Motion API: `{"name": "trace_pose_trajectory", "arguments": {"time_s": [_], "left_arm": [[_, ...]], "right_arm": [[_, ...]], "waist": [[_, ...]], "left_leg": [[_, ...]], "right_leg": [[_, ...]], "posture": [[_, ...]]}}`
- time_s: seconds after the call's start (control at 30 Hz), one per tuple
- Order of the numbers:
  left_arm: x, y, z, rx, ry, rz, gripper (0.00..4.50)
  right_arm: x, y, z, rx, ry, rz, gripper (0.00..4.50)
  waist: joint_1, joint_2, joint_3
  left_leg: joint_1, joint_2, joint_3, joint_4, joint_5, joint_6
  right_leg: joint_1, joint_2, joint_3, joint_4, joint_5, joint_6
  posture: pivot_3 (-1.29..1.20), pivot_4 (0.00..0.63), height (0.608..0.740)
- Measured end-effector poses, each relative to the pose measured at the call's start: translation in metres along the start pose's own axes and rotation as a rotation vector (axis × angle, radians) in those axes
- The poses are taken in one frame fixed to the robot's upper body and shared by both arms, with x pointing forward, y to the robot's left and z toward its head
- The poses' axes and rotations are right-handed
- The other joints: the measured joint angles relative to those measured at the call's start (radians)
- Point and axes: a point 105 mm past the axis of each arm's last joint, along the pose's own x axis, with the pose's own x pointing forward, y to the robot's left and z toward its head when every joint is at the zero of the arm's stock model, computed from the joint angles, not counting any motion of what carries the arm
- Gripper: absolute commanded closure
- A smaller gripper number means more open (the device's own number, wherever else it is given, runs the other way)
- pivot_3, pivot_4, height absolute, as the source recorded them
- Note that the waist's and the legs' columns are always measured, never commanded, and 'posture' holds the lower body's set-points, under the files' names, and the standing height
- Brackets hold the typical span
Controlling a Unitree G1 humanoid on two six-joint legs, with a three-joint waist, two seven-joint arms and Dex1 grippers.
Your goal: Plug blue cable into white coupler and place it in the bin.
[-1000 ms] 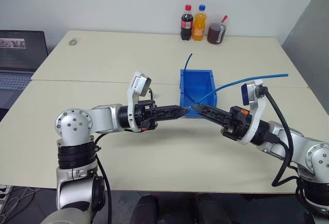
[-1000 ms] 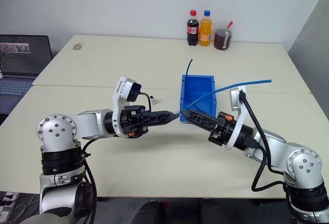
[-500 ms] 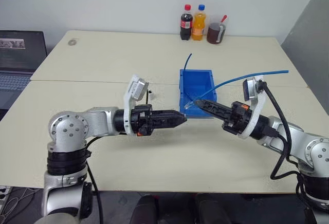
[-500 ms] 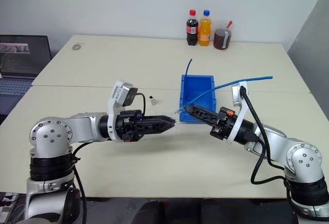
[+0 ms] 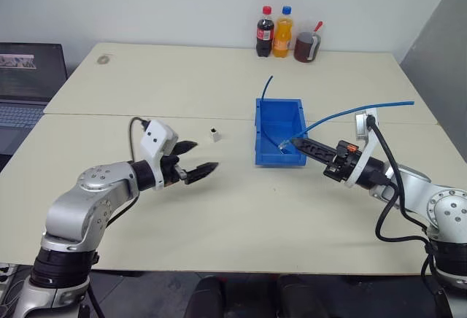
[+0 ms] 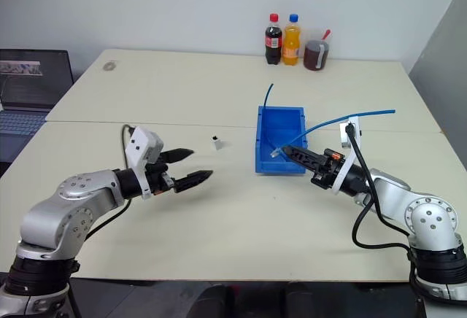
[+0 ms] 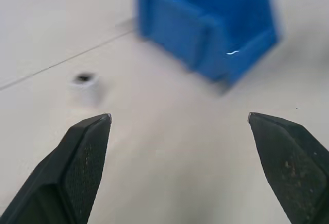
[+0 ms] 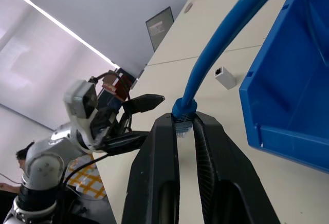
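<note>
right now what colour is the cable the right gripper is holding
Bright blue. The blue cable shows best in the right wrist view, pinched in the right gripper.

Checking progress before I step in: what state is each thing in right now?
left gripper: open, empty.
right gripper: shut on blue cable, plug end at the bin.
white coupler: loose on the table, not plugged.
bin: upright, cable partly inside.
soda bottles: upright, capped.
laptop: open.

One blue bin [image 5: 279, 130], two blue cables [image 5: 350, 113], one white coupler [image 5: 214, 134], two bottles [image 5: 274, 32] at the back — one dark mug [image 5: 306, 47] beside them, one laptop [image 5: 28, 84], two grippers — left gripper [image 5: 192, 160], right gripper [image 5: 295, 143]
</note>
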Motion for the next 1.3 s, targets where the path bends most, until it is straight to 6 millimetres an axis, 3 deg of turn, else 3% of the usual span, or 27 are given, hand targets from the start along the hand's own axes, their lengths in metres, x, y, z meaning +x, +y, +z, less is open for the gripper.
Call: {"name": "trace_pose_trajectory", "arguments": {"time_s": [0.17,0.27,0.57,0.93,1.3], "left_arm": [[0.016,0.040,-0.020,0.067,0.031,0.125,0.04],[0.024,0.050,-0.021,0.059,0.016,0.131,0.04],[0.061,0.051,-0.026,-0.082,-0.009,-0.039,0.04],[0.092,0.037,-0.034,0.011,0.062,-0.129,0.04],[0.110,0.045,-0.029,0.048,0.056,0.027,0.04]], "right_arm": [[0.002,-0.007,0.000,-0.016,-0.005,-0.033,4.34],[0.001,-0.010,0.001,-0.016,-0.008,-0.044,4.34],[-0.005,-0.013,0.006,-0.033,-0.033,-0.084,4.34],[-0.007,-0.014,0.004,-0.040,-0.030,-0.105,4.34],[-0.008,-0.014,0.003,-0.046,-0.040,-0.123,4.34]], "waist": [[0.010,0.000,0.000],[0.009,0.000,0.000],[0.009,0.000,0.000],[0.000,0.000,0.000],[0.000,-0.001,0.000]], "left_leg": [[-0.001,-0.001,0.002,0.001,0.000,0.000],[-0.001,-0.001,0.002,0.000,0.000,0.000],[-0.002,-0.002,0.004,0.000,0.000,0.000],[-0.003,-0.003,0.004,0.000,0.000,0.000],[-0.002,-0.003,0.004,0.001,0.000,0.000]], "right_leg": [[0.000,-0.001,-0.003,0.000,0.001,0.001],[0.000,-0.001,-0.003,-0.001,0.001,0.001],[-0.001,0.000,-0.005,0.000,0.001,0.001],[-0.001,0.001,-0.006,0.000,0.001,0.001],[-0.001,0.001,-0.006,0.001,0.001,0.002]], "posture": [[0.00,0.150,0.740],[0.00,0.150,0.740],[0.00,0.150,0.740],[0.00,0.150,0.740],[0.00,0.150,0.740]]}}
